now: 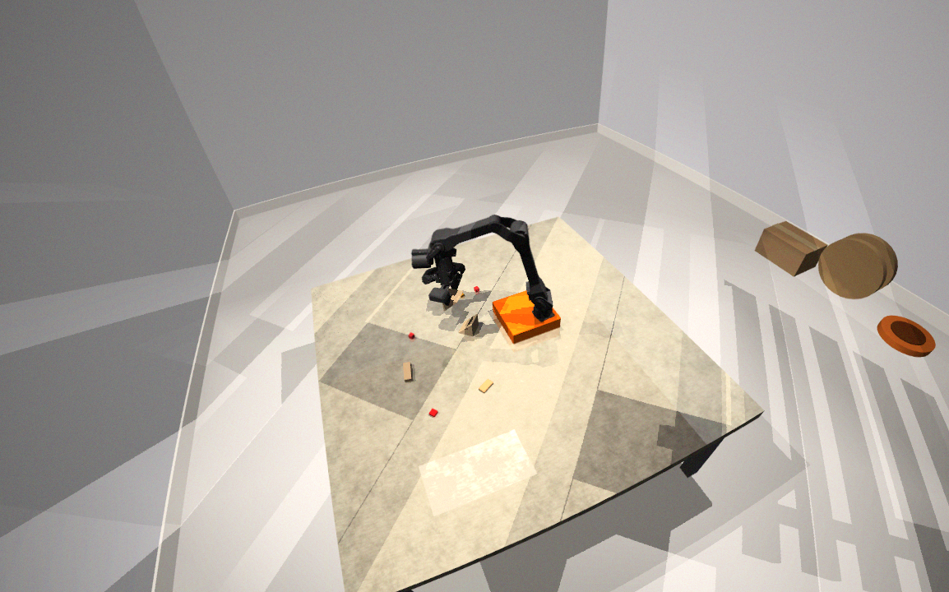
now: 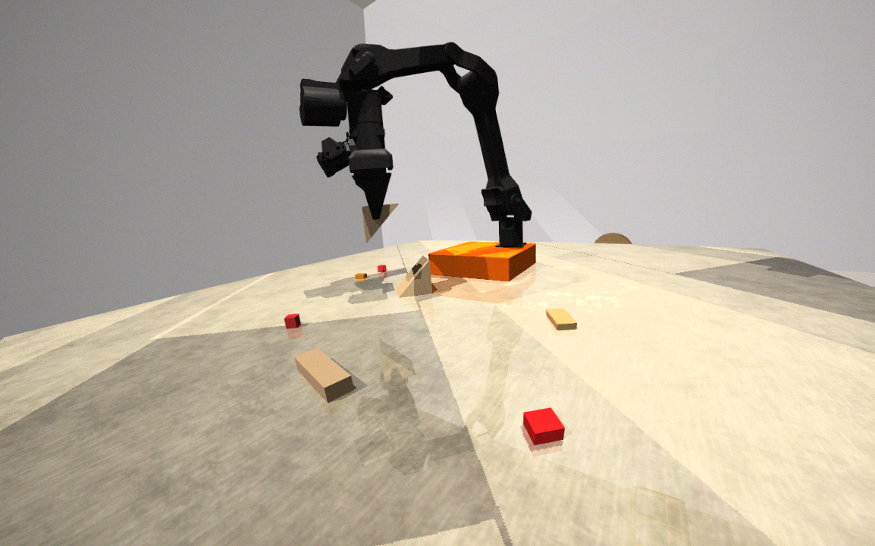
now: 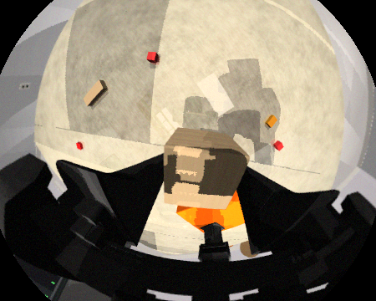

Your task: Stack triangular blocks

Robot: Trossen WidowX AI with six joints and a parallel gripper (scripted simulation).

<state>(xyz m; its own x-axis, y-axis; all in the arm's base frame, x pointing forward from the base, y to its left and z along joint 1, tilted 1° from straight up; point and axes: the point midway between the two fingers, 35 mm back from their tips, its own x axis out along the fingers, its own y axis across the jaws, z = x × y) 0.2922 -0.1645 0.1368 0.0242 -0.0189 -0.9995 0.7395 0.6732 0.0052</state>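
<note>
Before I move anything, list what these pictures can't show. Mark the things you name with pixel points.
- Lower block (image 1: 470, 324) (image 2: 418, 279): not made out in the wrist view, probably behind the held block (image 2: 370, 216) (image 3: 205, 167).
- Slope of the held block: faces away, wrist view.
- Fingertips: top view, hidden by the arm (image 1: 493, 224) (image 2: 420, 61).

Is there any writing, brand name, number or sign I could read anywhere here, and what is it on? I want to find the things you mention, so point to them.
None that I can read.
No lettering shows on the arm (image 1: 494, 225) (image 2: 420, 61), the orange box (image 1: 513, 315) (image 2: 468, 263) or the red cubes.
Tiny green specks at the wrist view's lower left are too small to read.
</note>
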